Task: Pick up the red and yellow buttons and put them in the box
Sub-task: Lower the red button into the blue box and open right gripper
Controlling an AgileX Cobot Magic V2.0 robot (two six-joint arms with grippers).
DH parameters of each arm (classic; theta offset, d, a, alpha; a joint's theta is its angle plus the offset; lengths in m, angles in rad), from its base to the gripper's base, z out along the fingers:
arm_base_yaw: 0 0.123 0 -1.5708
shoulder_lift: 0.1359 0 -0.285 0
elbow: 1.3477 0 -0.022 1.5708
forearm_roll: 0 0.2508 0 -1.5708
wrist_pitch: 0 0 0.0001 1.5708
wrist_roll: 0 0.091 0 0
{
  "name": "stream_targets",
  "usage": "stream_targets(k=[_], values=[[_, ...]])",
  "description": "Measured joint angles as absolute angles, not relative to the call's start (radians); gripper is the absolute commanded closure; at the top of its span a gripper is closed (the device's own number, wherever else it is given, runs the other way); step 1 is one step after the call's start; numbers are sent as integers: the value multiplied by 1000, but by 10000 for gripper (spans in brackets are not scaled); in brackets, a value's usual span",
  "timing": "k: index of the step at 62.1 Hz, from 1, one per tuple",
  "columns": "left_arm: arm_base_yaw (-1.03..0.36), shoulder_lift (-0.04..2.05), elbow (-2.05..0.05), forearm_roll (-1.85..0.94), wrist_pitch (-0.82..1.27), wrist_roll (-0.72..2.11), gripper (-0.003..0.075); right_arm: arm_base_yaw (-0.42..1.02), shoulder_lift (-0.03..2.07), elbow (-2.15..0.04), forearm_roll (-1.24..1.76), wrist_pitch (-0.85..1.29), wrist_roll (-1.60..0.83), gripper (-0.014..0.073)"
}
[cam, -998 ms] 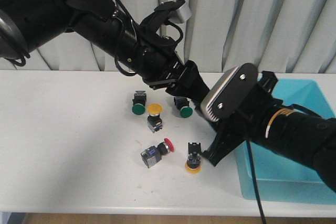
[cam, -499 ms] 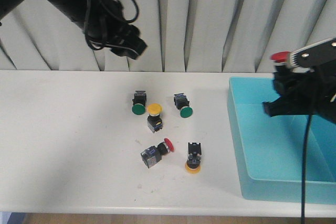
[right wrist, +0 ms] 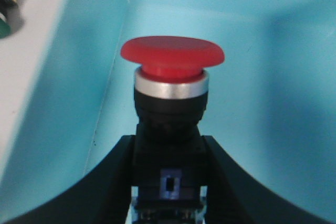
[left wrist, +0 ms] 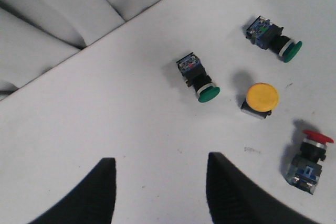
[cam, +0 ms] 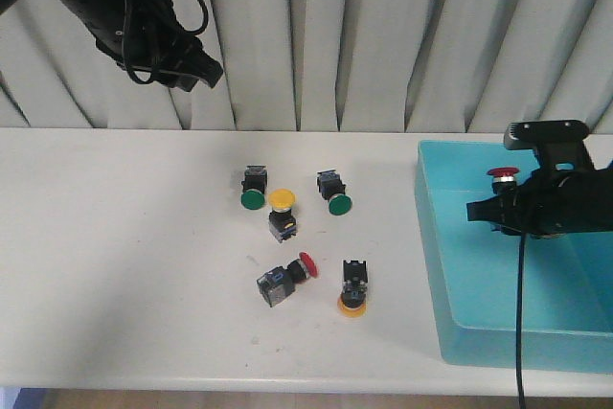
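My right hand (right wrist: 169,182) is clamped on a red button (right wrist: 170,85), holding it upright over the box (cam: 450,265) at the desk's (cam: 124,265) right end. My left hand (left wrist: 160,192) hangs high at the far left, its fingers spread and holding nothing. Left on the desk: a yellow button (cam: 281,210) between two green ones (cam: 252,189) (cam: 334,194), then nearer me a red one (cam: 284,278) and a second yellow (cam: 352,289), cap down.

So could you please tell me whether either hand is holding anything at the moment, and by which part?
The right hand grips a red button by its black body, cap up, over the box. The left hand is open and holds nothing.
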State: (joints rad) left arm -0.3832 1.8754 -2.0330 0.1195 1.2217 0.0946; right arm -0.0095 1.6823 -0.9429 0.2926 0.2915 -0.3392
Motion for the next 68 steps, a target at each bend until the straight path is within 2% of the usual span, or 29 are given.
stream_targets(k=[9,22,32,48,60,68], values=[[-377,1875,-2033,120,1224,90,344,-29,1820,-1048,272,413,-297,419],[-377,1875,-2033,103,1229,89,344,-41,1922,-1118,231,509,-271,174],[-377,1875,-2033,96,1232,88,344,-41,1938,-1133,226,514,-271,55],[-377,1875,-2033,36,1241,88,343,-41,1856,-1194,229,586,-277,39],[-377,1881,-2033,-77,1235,100,337,-41,1674,-1214,230,642,-300,39],[-377,1918,-2034,-121,1210,125,306,-41,1546,-1214,233,687,-303,39]])
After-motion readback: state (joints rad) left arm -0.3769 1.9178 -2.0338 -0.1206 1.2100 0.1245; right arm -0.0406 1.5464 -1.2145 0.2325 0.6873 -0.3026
